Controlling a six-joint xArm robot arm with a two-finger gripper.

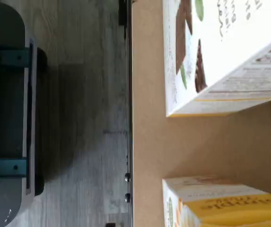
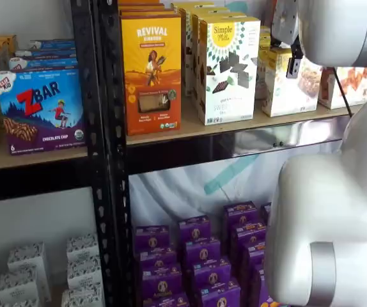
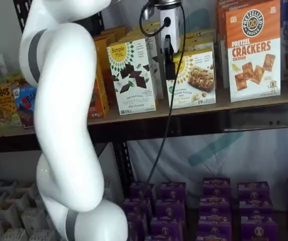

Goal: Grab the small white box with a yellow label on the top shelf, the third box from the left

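Tan top shelf [image 1: 149,118] edge bare between boxes; released hand [image 3: 169,54] before small white box [image 3: 193,80].

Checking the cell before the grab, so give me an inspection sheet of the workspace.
Surface: top shelf, tan board, boxes in rows.
Job's things: small white box upright at the front edge.
Clutter: taller white box and crackers box flank it.
Grippers: gripper before the small white box's left edge; fingers side-on, nothing held.
Cables: black cable hangs past the shelf.
Surroundings: purple boxes below.
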